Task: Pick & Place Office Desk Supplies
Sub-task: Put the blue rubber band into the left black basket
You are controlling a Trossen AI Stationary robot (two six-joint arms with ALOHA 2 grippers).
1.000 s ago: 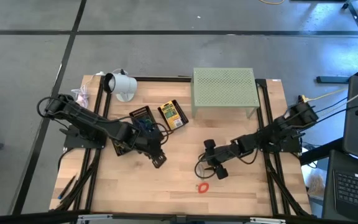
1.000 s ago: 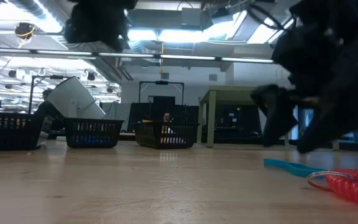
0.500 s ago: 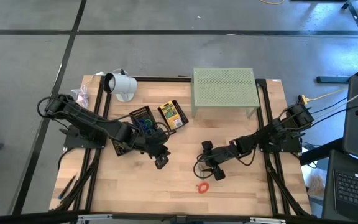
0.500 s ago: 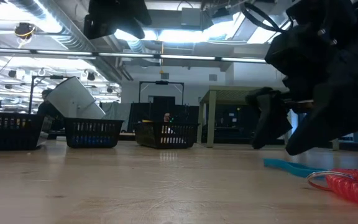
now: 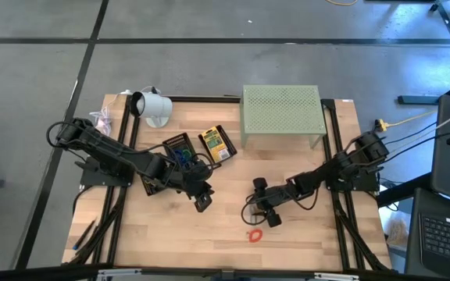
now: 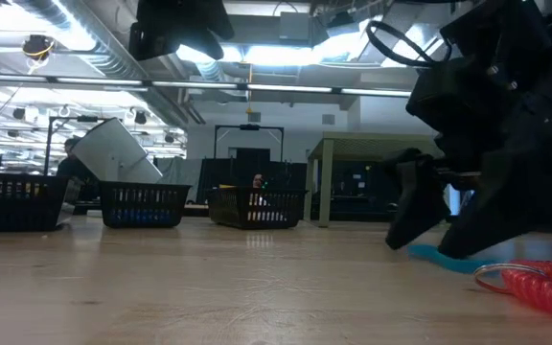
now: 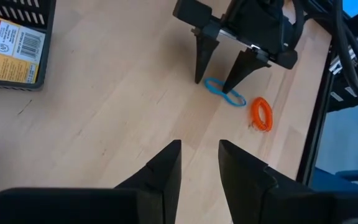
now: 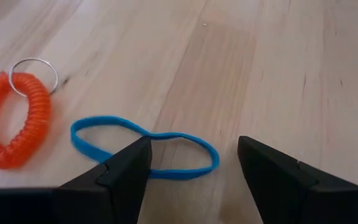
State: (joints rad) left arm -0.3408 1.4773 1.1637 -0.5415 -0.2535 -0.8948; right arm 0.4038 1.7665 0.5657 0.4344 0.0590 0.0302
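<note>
A blue rubber band (image 8: 145, 146) lies flat on the wooden table in a figure-eight. Beside it lies an orange coil band (image 8: 14, 121) with a metal ring. My right gripper (image 8: 194, 155) is open and low over the table. Its two fingers (image 7: 199, 68) slant down on either side of the blue band's (image 7: 224, 93) one end, and I cannot see them touching it. My left gripper (image 7: 197, 152) hangs open above the table's middle (image 5: 201, 199), with nothing between its fingers. One yellow printed packet lies in a black tray at the back.
A pale green perforated stand (image 5: 281, 113) fills the far right of the table. A white cup-like object (image 5: 151, 105) lies at the far left. A black tray with a yellow packet (image 7: 11, 40) sits behind my left gripper. Bare wood runs along the near edge.
My right gripper has sunk toward the table and the blue band, staying open, and its fingertips now stand close above the wood. My left gripper has kept its place and turned a little at the wrist. The bands have not moved.
</note>
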